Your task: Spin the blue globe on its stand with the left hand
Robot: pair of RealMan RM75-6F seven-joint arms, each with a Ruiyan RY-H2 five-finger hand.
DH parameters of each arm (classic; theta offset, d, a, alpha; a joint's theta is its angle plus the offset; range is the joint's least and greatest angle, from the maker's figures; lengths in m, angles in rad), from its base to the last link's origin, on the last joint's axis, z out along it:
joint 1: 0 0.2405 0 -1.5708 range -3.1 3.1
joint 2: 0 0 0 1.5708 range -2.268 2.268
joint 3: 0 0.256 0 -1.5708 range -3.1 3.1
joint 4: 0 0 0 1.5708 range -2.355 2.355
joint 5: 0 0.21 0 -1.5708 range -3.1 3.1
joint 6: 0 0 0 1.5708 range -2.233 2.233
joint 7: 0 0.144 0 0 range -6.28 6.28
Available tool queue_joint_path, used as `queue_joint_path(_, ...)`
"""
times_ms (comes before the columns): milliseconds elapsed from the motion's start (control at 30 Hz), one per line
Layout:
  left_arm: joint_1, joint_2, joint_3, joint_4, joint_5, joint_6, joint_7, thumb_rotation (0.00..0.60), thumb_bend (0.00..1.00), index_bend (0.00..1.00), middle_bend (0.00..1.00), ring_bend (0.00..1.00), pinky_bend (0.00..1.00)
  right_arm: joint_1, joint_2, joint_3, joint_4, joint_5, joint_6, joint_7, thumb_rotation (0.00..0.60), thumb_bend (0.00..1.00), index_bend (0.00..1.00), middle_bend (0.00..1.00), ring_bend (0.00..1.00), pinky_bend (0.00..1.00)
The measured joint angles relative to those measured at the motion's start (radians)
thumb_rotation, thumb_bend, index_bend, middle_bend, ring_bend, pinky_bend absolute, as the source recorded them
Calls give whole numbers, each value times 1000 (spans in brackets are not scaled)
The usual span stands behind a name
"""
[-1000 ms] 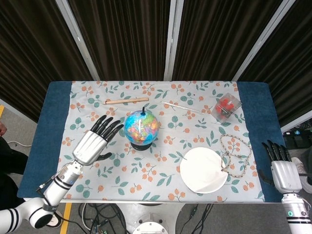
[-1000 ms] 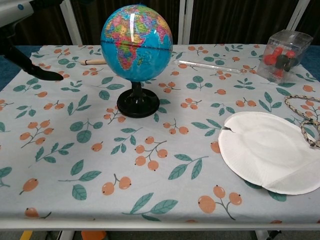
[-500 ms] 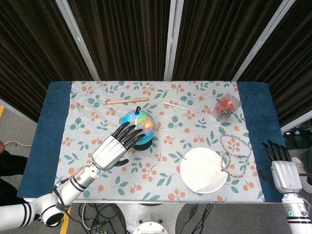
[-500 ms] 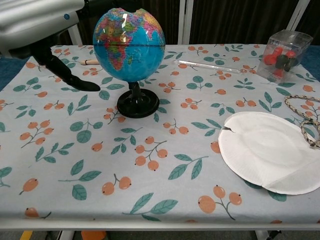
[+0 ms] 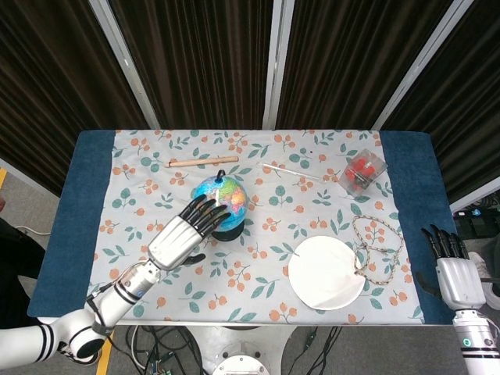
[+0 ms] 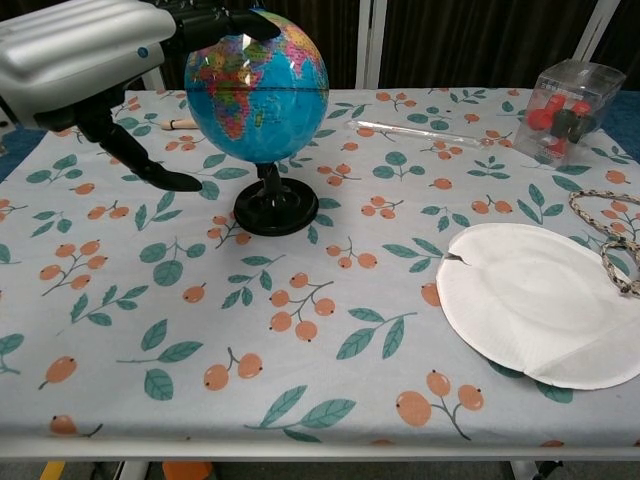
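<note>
The blue globe (image 5: 225, 195) (image 6: 260, 88) stands on its black stand (image 6: 276, 212) left of the table's middle, leaning a little to the left. My left hand (image 5: 181, 233) (image 6: 90, 62) reaches over it from the near left, fingers spread, the black fingertips (image 5: 208, 211) lying on the globe's top and near side. The thumb hangs free beside the globe. Part of the globe is hidden under the fingers in the head view. My right hand (image 5: 455, 273) rests off the table's near right corner, fingers straight and apart, holding nothing.
A white paper plate (image 5: 326, 272) (image 6: 540, 300) lies near right, a braided cord loop (image 5: 378, 248) beside it. A clear box with red and black pieces (image 5: 363, 172) (image 6: 565, 110), a clear rod (image 5: 291, 171) and a wooden stick (image 5: 203, 161) lie along the back.
My left hand swung from the left side of the table onto the globe's top. The globe tipped slightly left on its stand and its map has turned. The right hand stayed put.
</note>
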Motion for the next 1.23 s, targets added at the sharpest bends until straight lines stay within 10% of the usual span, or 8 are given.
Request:
queue_joint_path(733,99,100,20,-2,-66,74,1,600,88,72,70,35,21,0,3,2,-13,1,3,-18,600,233,0,0,0,0)
queue_joint_path(1233,352,196,114,127,-177,224,-99,600,89,72,69,35,21,8,9,1,-62,-16,9,-58,600,233,0,0,0,0)
